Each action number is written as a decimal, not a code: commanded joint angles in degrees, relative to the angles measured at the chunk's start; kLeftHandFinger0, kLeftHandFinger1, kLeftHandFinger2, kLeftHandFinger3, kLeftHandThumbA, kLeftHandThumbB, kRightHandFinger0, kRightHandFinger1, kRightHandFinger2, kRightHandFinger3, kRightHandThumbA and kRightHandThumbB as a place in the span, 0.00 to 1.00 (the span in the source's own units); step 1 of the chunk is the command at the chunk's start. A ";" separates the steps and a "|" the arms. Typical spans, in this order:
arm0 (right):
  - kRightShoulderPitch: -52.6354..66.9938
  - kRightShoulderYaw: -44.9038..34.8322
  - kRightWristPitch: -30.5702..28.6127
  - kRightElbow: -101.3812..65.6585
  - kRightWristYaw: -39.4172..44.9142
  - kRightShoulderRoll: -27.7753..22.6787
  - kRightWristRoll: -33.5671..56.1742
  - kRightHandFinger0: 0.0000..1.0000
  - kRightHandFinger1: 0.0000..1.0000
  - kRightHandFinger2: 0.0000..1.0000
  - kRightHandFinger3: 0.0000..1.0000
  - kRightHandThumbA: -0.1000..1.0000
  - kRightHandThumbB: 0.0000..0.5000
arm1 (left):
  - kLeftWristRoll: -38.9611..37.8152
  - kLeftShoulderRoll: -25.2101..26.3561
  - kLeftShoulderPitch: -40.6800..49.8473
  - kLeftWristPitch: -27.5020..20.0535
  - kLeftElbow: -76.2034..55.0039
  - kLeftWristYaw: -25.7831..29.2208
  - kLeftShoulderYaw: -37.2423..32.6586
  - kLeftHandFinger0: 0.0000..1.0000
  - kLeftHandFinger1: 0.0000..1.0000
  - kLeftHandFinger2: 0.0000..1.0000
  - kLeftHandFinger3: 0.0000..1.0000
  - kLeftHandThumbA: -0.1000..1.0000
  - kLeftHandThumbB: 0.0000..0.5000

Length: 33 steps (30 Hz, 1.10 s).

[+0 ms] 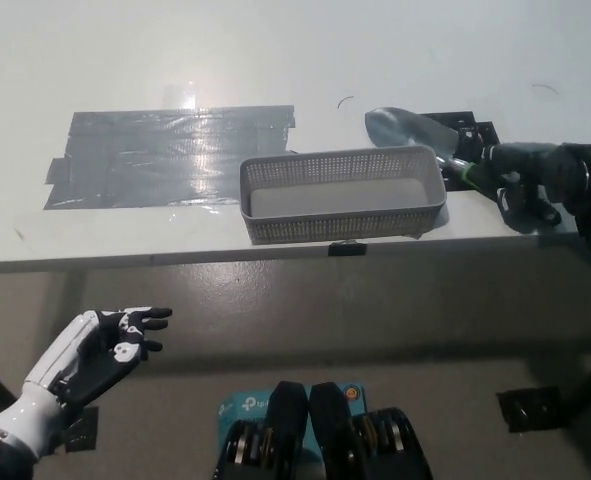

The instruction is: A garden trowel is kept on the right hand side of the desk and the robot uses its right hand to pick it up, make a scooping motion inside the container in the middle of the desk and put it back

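Trowel (405, 128) blade just behind basket (337, 226) rim, right hand (523, 180) fingers open around handle (left hand (90, 355) fingers spread)

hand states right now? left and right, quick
Left hand: open, holding nothing, low at the view's left.
Right hand: open around the trowel's handle, not gripping it.

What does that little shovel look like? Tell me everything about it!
The garden trowel has a shiny silver metal blade, scoop-shaped with a rounded point, and a dark handle with a green band. The robot's black right hand is open around the handle. The trowel lies nearly flat, blade pointing to picture left, by the far right corner of the grey mesh basket. Whether the blade touches the basket or the white desk cannot be told.
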 commanded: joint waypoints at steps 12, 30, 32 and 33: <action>-7.28 1.54 3.48 8.14 6.52 0.38 -0.68 1.00 1.00 1.00 1.00 0.73 1.00 | -2.16 1.05 2.16 -3.36 -0.93 -0.87 1.89 0.70 0.76 0.66 0.57 0.91 0.00; -6.85 -5.17 4.15 9.46 13.68 3.46 7.23 1.00 1.00 1.00 1.00 0.65 1.00 | -2.52 1.37 1.70 -2.32 -1.56 -1.10 1.14 0.70 0.71 0.63 0.55 0.94 0.01; -6.94 -7.26 4.89 11.51 14.58 4.23 9.28 1.00 1.00 1.00 1.00 0.61 1.00 | -2.76 1.47 1.59 -2.11 -1.17 -1.32 1.12 0.71 0.70 0.63 0.54 0.94 0.03; -7.29 -8.21 5.45 13.23 15.23 4.66 9.87 1.00 1.00 1.00 1.00 0.61 1.00 | -2.84 1.47 1.62 -1.80 -1.35 -1.24 1.14 0.72 0.70 0.62 0.54 0.93 0.02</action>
